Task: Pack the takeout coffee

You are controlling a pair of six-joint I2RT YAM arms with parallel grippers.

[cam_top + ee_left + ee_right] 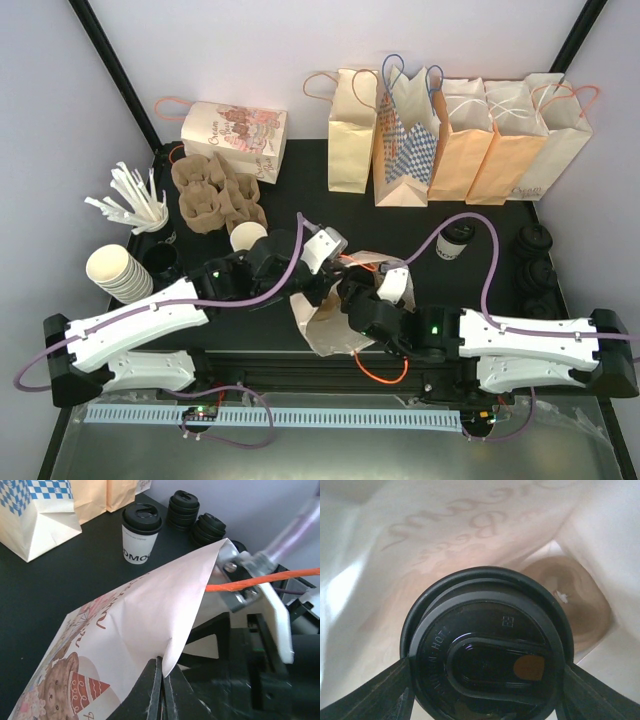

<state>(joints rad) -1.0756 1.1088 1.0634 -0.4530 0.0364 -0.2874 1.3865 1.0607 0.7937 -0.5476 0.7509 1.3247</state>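
One black-lidded cup (487,665) is held lid-up inside a printed bag (445,530), and a second cup (457,241), white and lidded, is stood upright on the table (300,170).

Top: high behind me, looking down on the table (300,170).
Left wrist: low, close, facing right-rear.
Right wrist: inside the printed bag (470,525), very near.
Shared, top and left: standing takeout coffee (456,240).

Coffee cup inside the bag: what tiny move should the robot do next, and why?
Probably lower the coffee cup a little deeper. The right end effector grips it inside the paper bag, whose bottom looks farther below, while the left end effector pinches the bag's edge open.
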